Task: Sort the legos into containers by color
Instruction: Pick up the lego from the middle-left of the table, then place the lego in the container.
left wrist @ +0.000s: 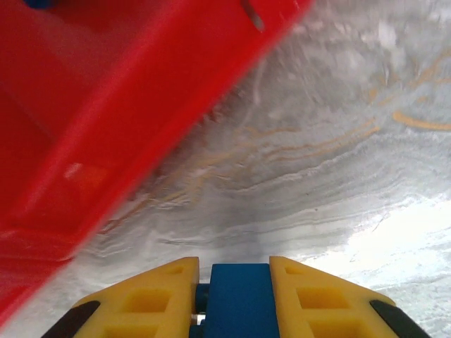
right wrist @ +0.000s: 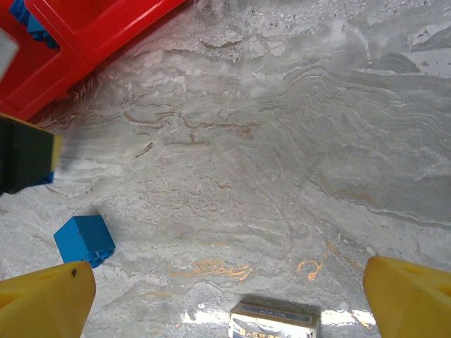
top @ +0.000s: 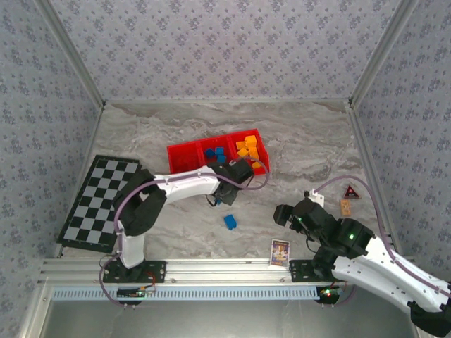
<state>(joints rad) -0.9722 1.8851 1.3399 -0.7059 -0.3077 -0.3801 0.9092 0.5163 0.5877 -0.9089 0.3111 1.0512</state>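
My left gripper (left wrist: 234,285) is shut on a blue lego (left wrist: 239,303), which sits squeezed between its yellow fingers just above the marble. In the top view the left gripper (top: 227,196) hangs a little in front of the red tray (top: 184,151). The tray's wall (left wrist: 106,105) rises close at the left of the left wrist view. The middle compartment holds blue legos (top: 217,154) and the right one orange-yellow legos (top: 248,148). Another blue lego (top: 230,222) (right wrist: 84,239) lies loose on the table. My right gripper (top: 285,215) (right wrist: 229,299) stands open to that lego's right, holding nothing.
A small picture card (top: 280,252) (right wrist: 275,320) lies near the front edge by the right gripper. The checkered board (top: 99,201) lies at the left. A small triangular sign (top: 351,191) and a small tan piece (top: 345,206) sit at the right. Patterned walls enclose the table.
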